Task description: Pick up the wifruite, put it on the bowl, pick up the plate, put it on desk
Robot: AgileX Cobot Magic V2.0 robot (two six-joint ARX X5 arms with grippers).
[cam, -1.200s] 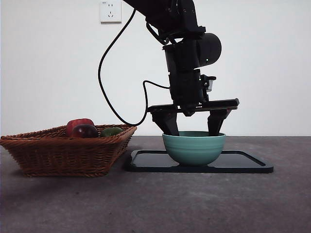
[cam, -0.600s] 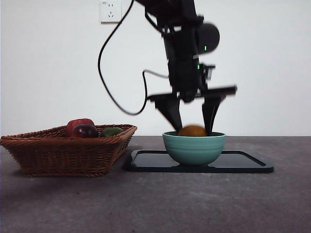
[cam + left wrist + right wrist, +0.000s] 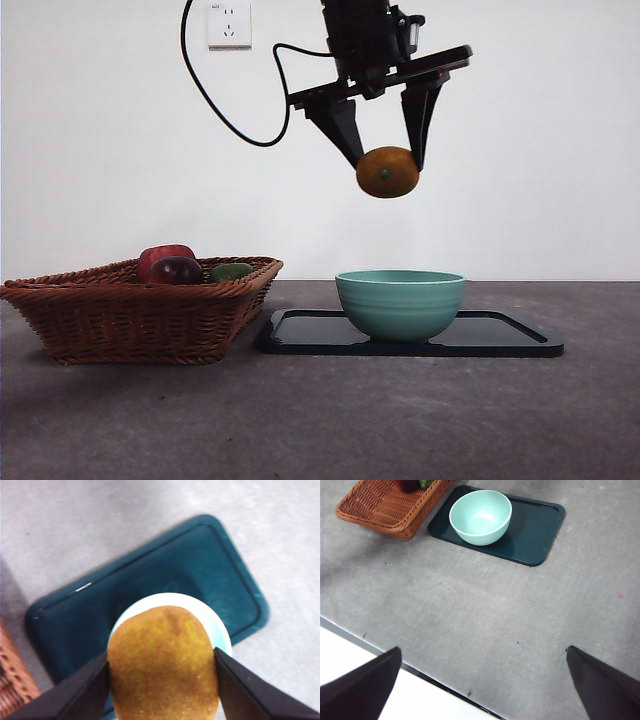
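Note:
The wifruite (image 3: 388,172), a brownish-orange oval, hangs high above the mint-teal bowl (image 3: 400,303) with my left gripper (image 3: 389,165) shut on it. In the left wrist view the wifruite (image 3: 162,662) fills the space between the jaws, and the bowl's rim (image 3: 210,615) shows directly below it. The bowl (image 3: 480,517) is empty and stands on the dark plate (image 3: 500,335), a flat rectangular tray (image 3: 535,530) lying on the desk (image 3: 400,420). My right gripper (image 3: 481,652) is open over the desk's near edge, well away from the bowl.
A wicker basket (image 3: 130,310) stands left of the plate, almost touching it. It holds a red apple (image 3: 160,258), a dark purple fruit (image 3: 178,270) and a green fruit (image 3: 232,271). A black cable (image 3: 215,110) loops down from the left arm.
My left gripper was down inside the bowl a second ago. It has risen straight up with the wifruite in its jaws, leaving the bowl empty.

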